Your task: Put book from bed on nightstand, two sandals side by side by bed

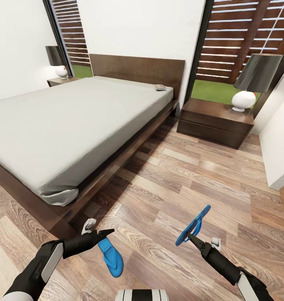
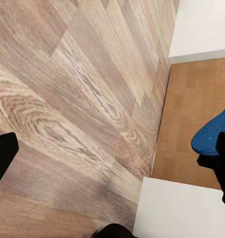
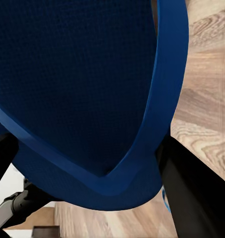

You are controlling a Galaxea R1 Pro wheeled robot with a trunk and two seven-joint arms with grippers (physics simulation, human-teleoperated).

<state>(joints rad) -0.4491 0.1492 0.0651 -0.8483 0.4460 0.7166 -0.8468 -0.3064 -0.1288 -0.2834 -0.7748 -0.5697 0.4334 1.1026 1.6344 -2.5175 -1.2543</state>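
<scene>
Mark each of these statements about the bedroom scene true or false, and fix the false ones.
1. The right claw holds a blue sandal up off the floor. True.
2. The book lies on the right nightstand. False: it lies on the bed, near the headboard corner.
3. The second sandal lies flat on the wood floor by the left claw. True.
4. Both sandals sit side by side next to the bed. False: one is still held in the air.
5. The right nightstand carries a lamp. True.
</scene>
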